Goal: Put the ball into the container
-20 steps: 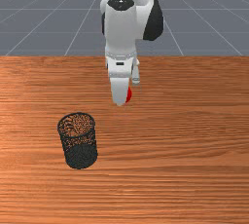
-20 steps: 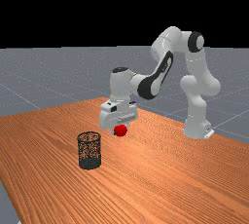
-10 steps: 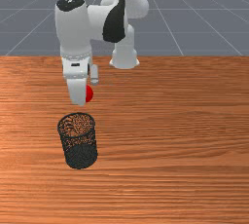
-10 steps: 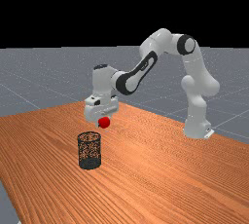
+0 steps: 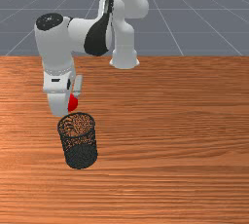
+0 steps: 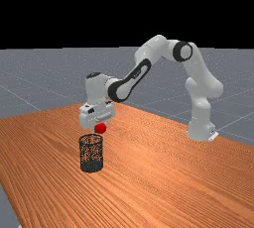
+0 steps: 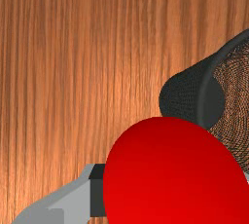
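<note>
One red ball [image 6: 100, 128] hung clasped on two sides by the gripper [image 7: 172, 189], which had just brought it lower and nearer the unmoved container [image 5: 80, 156], beside its mouth, toward the table [image 5: 185, 135] edge at the arm's base [image 5: 124, 58]. Release seemed premature; centring came first. No brand or writing was legible.

No readable text, label, brand, number or sign anywhere, far as eye can make out from here.
</note>
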You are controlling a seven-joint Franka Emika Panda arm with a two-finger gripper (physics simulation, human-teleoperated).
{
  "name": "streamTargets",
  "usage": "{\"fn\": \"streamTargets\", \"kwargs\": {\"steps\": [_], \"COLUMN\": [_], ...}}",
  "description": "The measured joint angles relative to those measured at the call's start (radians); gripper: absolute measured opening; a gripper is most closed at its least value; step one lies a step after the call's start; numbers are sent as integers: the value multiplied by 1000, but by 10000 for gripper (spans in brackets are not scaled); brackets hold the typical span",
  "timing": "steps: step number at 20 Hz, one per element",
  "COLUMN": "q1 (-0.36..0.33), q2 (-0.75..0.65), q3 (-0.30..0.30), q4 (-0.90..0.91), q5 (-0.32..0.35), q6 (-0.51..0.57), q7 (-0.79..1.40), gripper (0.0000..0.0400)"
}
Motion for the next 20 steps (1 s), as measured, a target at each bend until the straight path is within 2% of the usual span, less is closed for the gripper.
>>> {"fn": "streamTargets", "kwargs": {"steps": [1,5,7,13,20], "q1": [-12,-54,-61,-32,-15], "q2": [-17,10,27,13,28], "q3": [10,6,0,3,-6], "q4": [-44,5,34,1,50], "q5": [9,10,22,18,-5], "q6": [73,56,39,67,27], "q7": [-42,-117,-88,-44,-22], "gripper": [279,280,279,279,279]}}
